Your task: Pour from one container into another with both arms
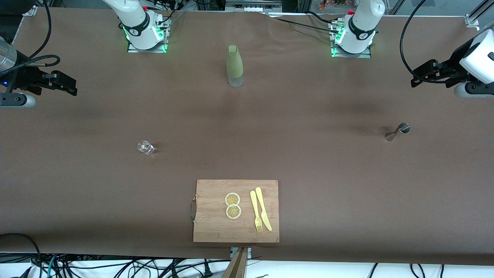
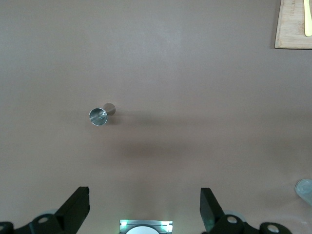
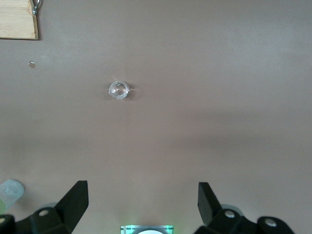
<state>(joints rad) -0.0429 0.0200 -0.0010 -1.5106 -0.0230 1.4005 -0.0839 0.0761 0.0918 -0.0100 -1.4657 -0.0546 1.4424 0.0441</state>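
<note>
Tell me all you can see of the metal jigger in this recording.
The jigger is small, shiny silver metal, hourglass-shaped: two cones joined at a narrow waist, with a round open rim. It stands upright on the brown table toward the left arm's end, alone, nothing touching it. In the left wrist view it looks empty.

A wide table [image 1: 77, 193] covered in matte brown fills nearly the whole scene, lit evenly from above, with soft shadow bands lying across its middle. Along its near edge runs a white strip of floor [image 1: 328, 270] strewn with black cables [image 1: 115, 266], and a wooden post [image 1: 237, 266] rises at the middle of that edge. Two metal base plates [image 1: 146, 48] glow green along the top edge. More cables [image 1: 405, 38] loop there, by metal framing [image 1: 472, 19].
</note>
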